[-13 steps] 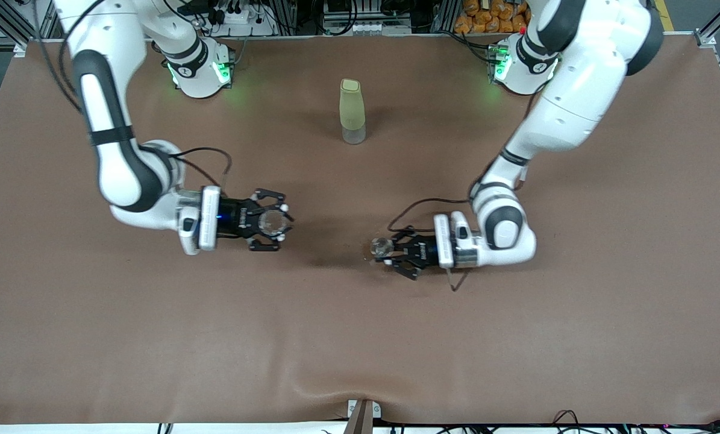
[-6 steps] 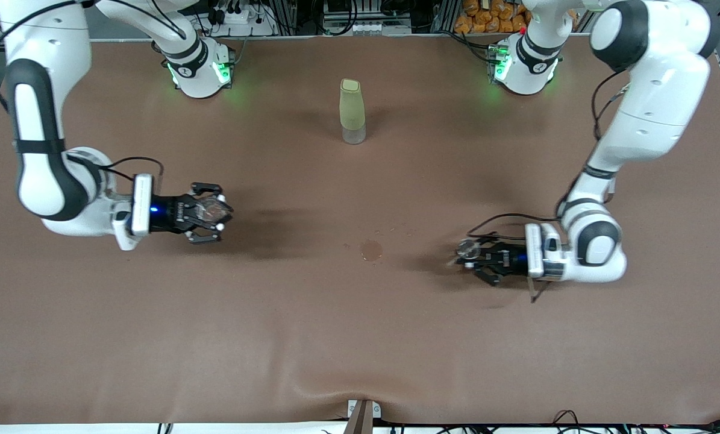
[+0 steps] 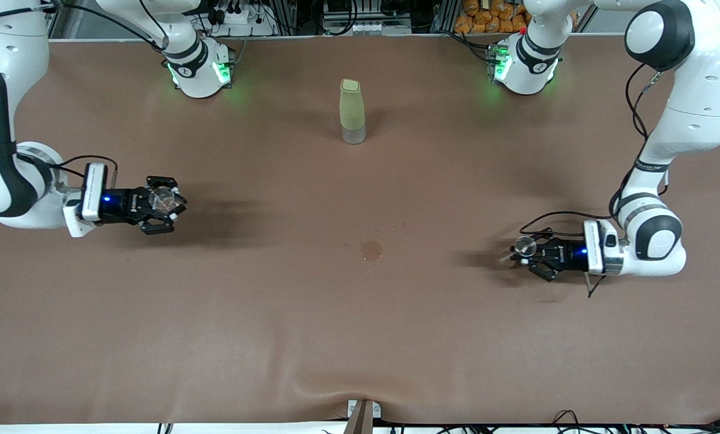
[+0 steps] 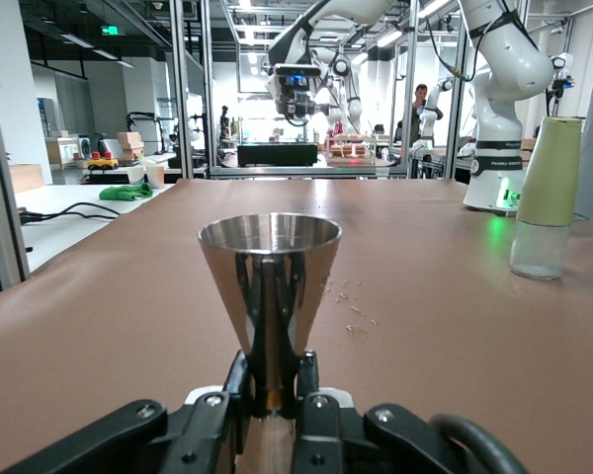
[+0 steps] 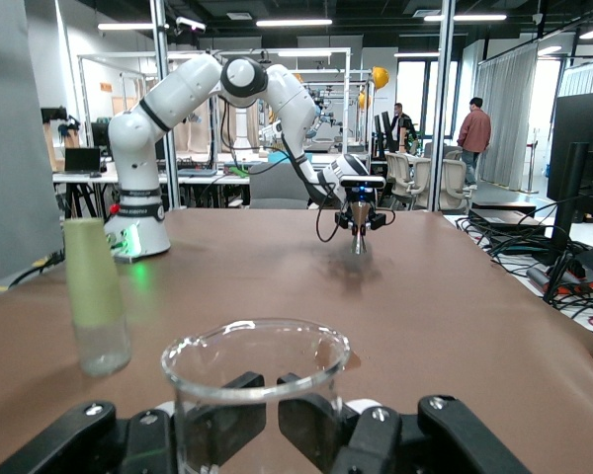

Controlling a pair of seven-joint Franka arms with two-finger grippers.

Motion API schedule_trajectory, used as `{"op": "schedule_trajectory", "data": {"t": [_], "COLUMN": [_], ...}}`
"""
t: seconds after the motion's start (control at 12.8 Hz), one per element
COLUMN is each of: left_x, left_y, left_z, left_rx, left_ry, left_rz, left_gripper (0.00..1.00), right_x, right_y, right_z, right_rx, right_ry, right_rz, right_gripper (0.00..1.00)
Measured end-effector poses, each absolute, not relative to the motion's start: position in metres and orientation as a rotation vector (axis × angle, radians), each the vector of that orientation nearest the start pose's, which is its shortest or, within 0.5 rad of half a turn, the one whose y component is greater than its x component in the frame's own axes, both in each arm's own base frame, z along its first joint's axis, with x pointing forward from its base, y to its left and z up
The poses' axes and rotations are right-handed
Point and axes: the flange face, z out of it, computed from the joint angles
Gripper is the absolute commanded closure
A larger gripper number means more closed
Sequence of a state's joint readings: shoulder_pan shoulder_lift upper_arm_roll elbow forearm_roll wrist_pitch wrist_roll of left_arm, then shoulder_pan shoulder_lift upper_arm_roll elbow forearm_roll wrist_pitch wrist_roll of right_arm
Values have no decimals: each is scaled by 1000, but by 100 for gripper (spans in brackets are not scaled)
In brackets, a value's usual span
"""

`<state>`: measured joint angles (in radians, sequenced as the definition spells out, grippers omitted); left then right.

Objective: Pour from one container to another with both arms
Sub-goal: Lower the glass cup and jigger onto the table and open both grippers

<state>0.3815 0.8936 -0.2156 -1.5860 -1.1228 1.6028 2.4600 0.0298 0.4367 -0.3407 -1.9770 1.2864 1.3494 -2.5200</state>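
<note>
While wrist views show upright rims, left gripper (image 3: 525, 252) jaws clench jigger (image 4: 269, 286), right gripper (image 3: 165, 203) cup (image 5: 255, 387).

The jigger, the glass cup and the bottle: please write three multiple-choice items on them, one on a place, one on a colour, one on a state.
1. Where does the bottle stand?
A. between the two arm bases, farther from the front camera than the stain
B. in the left gripper
C. on the stain

2. What colour is the bottle's upper part?
A. red
B. pale green
C. black

3. How is the jigger held?
A. lying on the table
B. upside down in the right gripper
C. upright, shut in the left gripper

Key: 1 A, the bottle stands on the table above the stain in the front view. 2 B, its top is pale green over a clear base. 3 C, the left gripper clamps the jigger at its waist, rim up; the right gripper holds the glass cup.
</note>
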Motion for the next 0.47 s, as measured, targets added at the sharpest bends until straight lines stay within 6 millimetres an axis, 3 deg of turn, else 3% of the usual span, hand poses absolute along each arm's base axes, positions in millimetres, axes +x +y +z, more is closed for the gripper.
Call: {"op": "schedule_trajectory", "data": {"t": [0.23, 0.47], "left_x": [624, 613], "left_y": [58, 104], "left_z": [131, 124], "left_rx": [1277, 1329], "left_ry": [-1357, -1345], "left_rz": [1065, 1068], "left_gripper": [100, 100], "right_x": [539, 525], "right_y": [-74, -103], "right_z": [264, 248], "right_rx": [-1216, -1199], "right_ry": [-1420, -1433], "right_rz": [-1125, -1139], "right_gripper": [100, 100]}}
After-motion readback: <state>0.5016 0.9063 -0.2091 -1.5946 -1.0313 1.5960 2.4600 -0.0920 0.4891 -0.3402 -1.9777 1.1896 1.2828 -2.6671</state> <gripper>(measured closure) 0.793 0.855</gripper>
